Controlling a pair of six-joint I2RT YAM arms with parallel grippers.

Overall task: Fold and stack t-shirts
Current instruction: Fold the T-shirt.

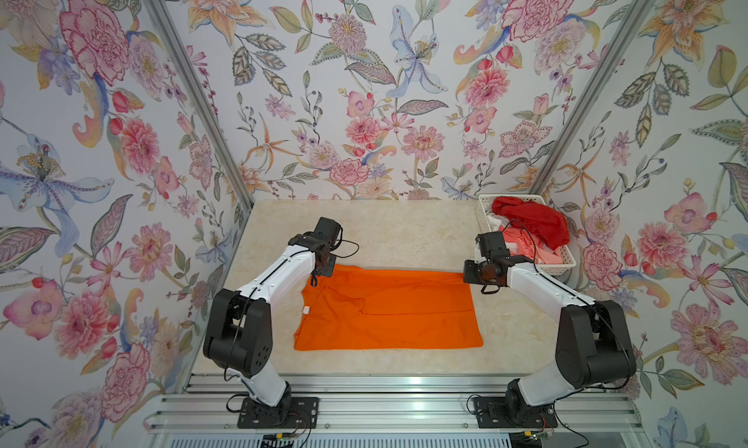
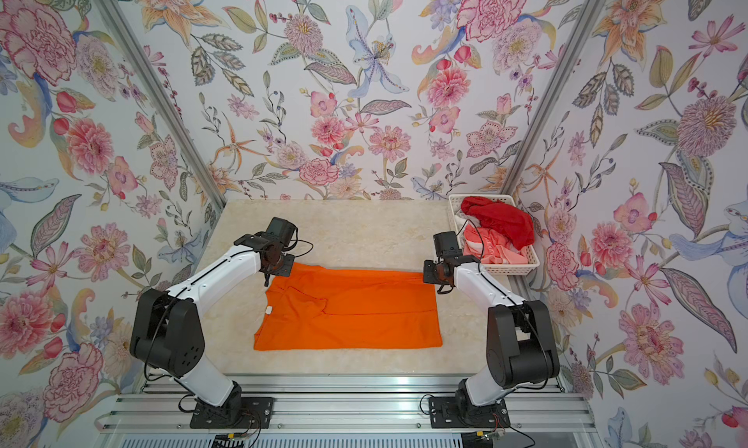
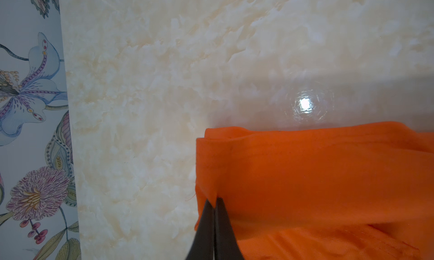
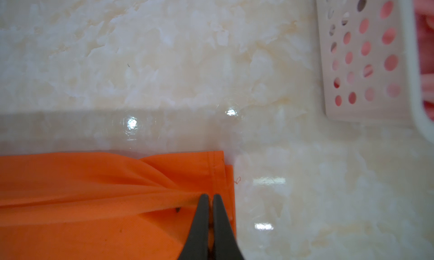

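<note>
While my left gripper [image 3: 214,199] and right gripper [image 4: 211,195] are closed on far corners of the smooth orange t-shirt [image 1: 388,312], the perforated white basket [image 4: 375,110] stands near.

Three soft cloth t-shirts [image 2: 348,312] were there: one plain bright orange tee [image 1: 388,308] on the cream marbled bench [image 1: 404,231], and one deep red tee [image 1: 534,223] and one coral-pink-and-white tee [image 1: 546,253] in the single white perforated plastic basket [image 1: 484,217] at the bench's far right corner. Two white-and-black robot arms [image 1: 275,276] stood at its near edge, carrying two black grippers: the left gripper [image 3: 213,200], the right gripper [image 4: 210,196].
</note>
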